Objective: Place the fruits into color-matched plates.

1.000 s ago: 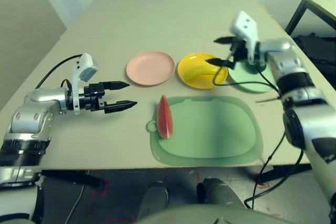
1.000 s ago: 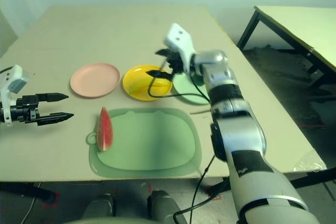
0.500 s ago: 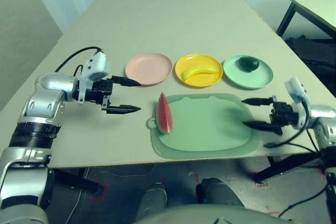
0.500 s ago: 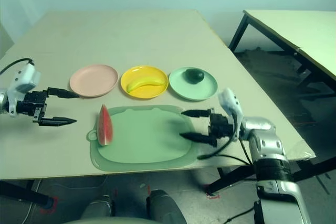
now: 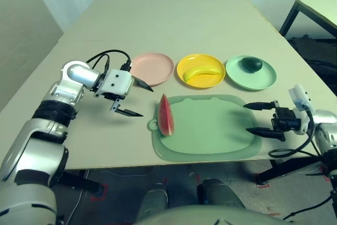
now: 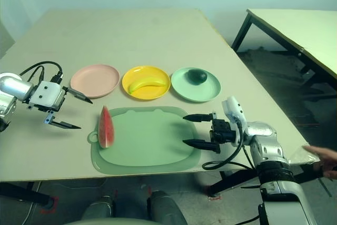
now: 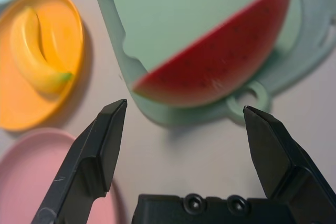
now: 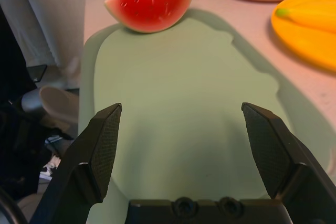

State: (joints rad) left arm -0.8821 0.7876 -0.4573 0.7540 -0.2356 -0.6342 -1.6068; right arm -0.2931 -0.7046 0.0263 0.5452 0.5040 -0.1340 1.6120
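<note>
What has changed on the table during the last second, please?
The right gripper left the yellow plate, leaving the banana there, and drew back to the mat's near right edge. The left gripper moved toward the watermelon wedge. Fruits elsewhere and plates stayed.

The beige bench (image 5: 174, 19) carried three plates in a row: pink plate (image 5: 152, 68), yellow plate (image 5: 200, 70), mint plate (image 5: 251, 72). Just in front of them lay a green mat (image 5: 208, 127).

Red watermelon wedge (image 5: 166, 116) on a green mat (image 5: 210, 130); yellow banana (image 5: 200, 71), dark green avocado (image 5: 251, 65), pale pink plate (image 5: 153, 68).
</note>
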